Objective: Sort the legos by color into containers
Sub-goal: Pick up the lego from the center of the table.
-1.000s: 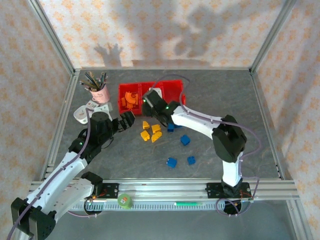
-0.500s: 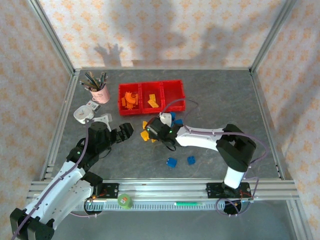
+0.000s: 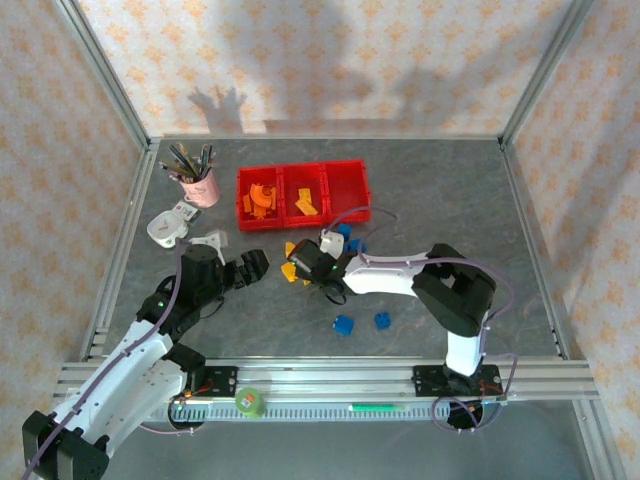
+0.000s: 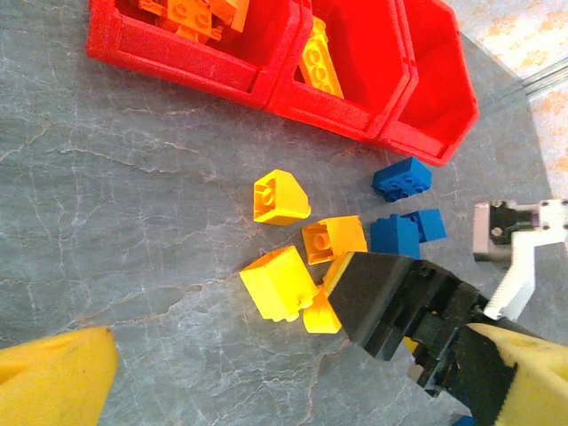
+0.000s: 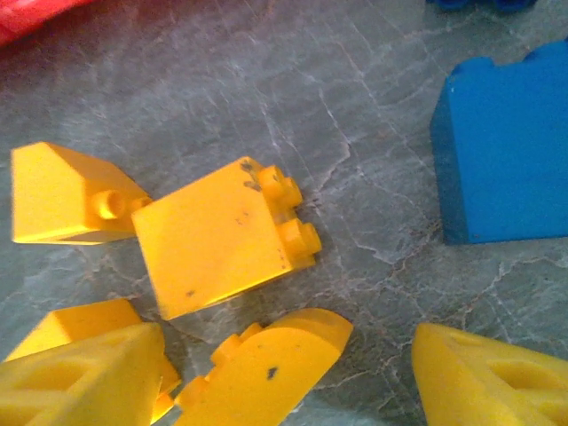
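From above: holding the right arm (image 3: 400, 272) stretched across to a cluster of small yellow plastic bricks (image 3: 290, 268) on the grey marbled surface (image 3: 450, 200), just short of the three-bin bright-red plastic tray (image 3: 345, 165); keeping the left jaws beside that cluster, spread wide and released. From the left wrist: showing orange pieces (image 4: 200, 11) in the first bin and a yellow brick (image 4: 318, 60) in the middle one; crowding the right arm's black head (image 4: 399, 311) against the yellow pile. From the right wrist: straddling a curved yellow brick (image 5: 266, 364) with the right jaws parted, grasping nothing. Risking, probably, catching the square yellow brick (image 5: 217, 240) just beside it in the same pinch, or knocking neighbours toward the blue block (image 5: 501, 164). Finding open room rightward and toward the far wall; minding the tray's low rim and the pink cup of pens (image 3: 200, 187).
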`<state>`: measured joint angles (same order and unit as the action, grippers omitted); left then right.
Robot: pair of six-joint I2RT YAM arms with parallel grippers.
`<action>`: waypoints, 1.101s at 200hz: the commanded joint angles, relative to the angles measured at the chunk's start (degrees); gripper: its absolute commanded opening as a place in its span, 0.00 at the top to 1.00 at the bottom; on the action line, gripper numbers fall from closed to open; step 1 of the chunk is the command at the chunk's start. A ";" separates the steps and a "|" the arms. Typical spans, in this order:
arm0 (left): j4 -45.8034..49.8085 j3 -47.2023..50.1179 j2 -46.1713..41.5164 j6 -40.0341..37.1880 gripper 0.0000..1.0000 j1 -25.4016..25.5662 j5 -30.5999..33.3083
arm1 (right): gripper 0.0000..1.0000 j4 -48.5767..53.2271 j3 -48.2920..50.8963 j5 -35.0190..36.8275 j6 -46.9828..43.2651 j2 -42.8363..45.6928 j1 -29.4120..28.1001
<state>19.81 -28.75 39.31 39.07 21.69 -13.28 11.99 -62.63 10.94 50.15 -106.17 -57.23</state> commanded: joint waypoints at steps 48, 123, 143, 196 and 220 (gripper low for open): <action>-1.36 0.01 0.85 -0.92 0.01 -0.42 -0.70 | 0.34 3.06 -0.66 2.95 1.70 0.16 -1.66; -2.06 -0.21 1.56 -0.66 0.01 -0.42 -1.16 | 0.55 3.71 0.59 2.42 -0.75 1.76 -1.83; -1.97 -0.42 1.82 -0.75 0.01 -0.42 -1.16 | 0.59 2.84 0.51 2.59 -1.02 1.67 -1.83; -1.88 -0.91 2.09 -0.97 0.01 -0.42 -1.15 | 0.66 3.63 -1.62 2.85 -2.58 0.76 -1.57; -1.97 -0.95 2.13 -1.01 0.01 -0.42 -1.22 | 0.72 5.32 -1.47 4.28 -2.95 1.87 -1.66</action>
<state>18.74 -28.77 41.41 38.92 21.69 -13.52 13.89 -62.89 11.64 47.99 -105.69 -58.74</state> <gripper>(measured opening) 0.992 0.307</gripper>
